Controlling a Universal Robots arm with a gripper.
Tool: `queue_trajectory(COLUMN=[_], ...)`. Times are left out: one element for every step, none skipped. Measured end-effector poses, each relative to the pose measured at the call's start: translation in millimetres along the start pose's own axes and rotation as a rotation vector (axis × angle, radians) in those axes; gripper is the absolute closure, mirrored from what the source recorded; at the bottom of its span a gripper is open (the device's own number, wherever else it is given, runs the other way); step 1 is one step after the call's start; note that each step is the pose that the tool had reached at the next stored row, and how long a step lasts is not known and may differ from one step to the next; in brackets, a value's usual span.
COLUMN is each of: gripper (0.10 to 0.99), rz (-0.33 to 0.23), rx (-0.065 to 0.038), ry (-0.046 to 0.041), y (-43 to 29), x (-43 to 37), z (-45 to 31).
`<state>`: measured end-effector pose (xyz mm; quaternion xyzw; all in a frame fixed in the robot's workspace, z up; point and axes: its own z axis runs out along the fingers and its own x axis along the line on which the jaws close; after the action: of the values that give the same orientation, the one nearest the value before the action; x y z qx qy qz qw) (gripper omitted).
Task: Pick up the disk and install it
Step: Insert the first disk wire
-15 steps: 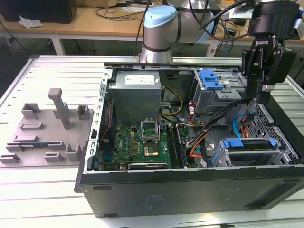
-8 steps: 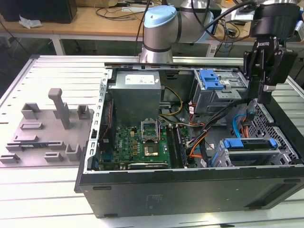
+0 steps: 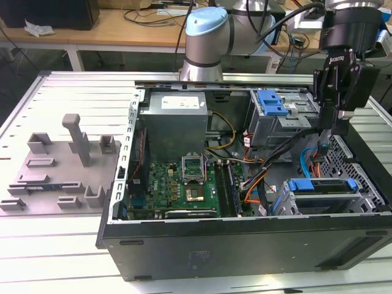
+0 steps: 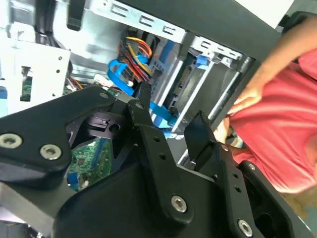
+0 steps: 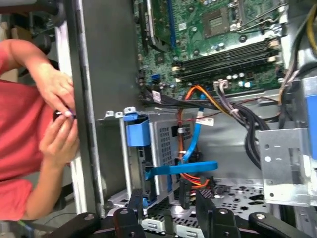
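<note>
The disk [image 3: 321,186], with its blue carrier rail and end tabs, lies in the lower drive cage at the exterior view's right, inside the open computer case [image 3: 245,245]. In the first wrist view one blue tab of the disk [image 5: 136,133] shows at the cage's edge. My gripper [image 3: 332,127] hangs open above that corner of the case, higher than the disk and apart from it. Both wrist views show the gripper [image 5: 171,206] [image 4: 171,119] with nothing between its fingers.
A blue latch piece [image 3: 272,101] tops the upper grey drive cage. Black, orange and blue cables [image 5: 198,166] run under the gripper. A person's hands [image 5: 59,119] are just outside the case wall. A grey fixture [image 3: 67,165] sits on the table at the exterior view's left.
</note>
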<state>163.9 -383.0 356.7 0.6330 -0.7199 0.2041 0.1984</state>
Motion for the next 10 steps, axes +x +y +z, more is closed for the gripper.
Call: queue_trajectory(gripper=[0.541, 0.541, 0.541, 0.541, 0.541, 0.541, 0.541, 0.541, 0.541, 0.541], rz=[0.0, 0.0, 0.0, 0.0, 0.0, 0.0, 0.0, 0.0, 0.0, 0.0], rx=[0.0, 0.0, 0.0, 0.0, 0.0, 0.0, 0.001, 0.001, 0.001, 0.001], ry=[0.0018, 0.0026, 0.0025, 0.0024, 0.0026, 0.0026, 0.0029, 0.0038, 0.0051, 0.0063], y=[0.3, 0.4, 0.5, 0.6, 0.8, 1.0, 1.2, 1.3, 1.3, 1.3], x=[-0.1, -0.4, -1.0, -1.7, -2.8, -3.9, -5.3, -6.5, -7.4, -7.8], z=[0.1, 0.0, 0.4, 0.8, 1.5, 2.4, 3.4, 4.0, 4.8, 5.3])
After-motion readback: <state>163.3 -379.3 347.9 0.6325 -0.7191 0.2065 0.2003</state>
